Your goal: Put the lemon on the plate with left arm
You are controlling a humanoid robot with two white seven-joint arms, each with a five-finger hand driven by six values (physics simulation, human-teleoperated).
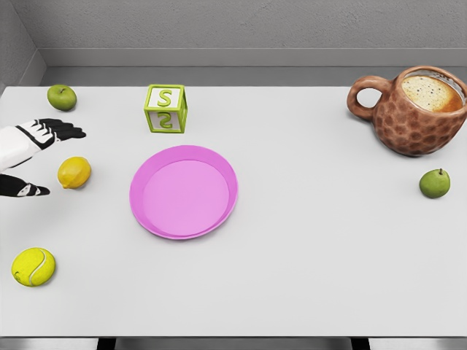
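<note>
I see the lemon lying on the table near its left edge, a little left of the pink plate and not touching it. The left robot hand comes in from the left edge and brackets the lemon loosely: its dark fingers reach out above and behind the fruit, while the thumb pokes out lower down, just left of the lemon. From my view the fingers are spread wide and hold nothing; a sliver of table shows between the thumb tip and the lemon, so I read them as very close but apart. The lemon sits in the gap between fingers and thumb, slightly beyond them toward the plate.

The plate lies flat in the middle-left of the table. Behind it stands a green-and-white letter block, upright. A green apple rests at the far left corner, behind the hand. A tennis ball lies near the front left, well apart from the lemon. Far to the right I see a brown mug filled with a frothy drink, and a second green apple in front of it.
</note>
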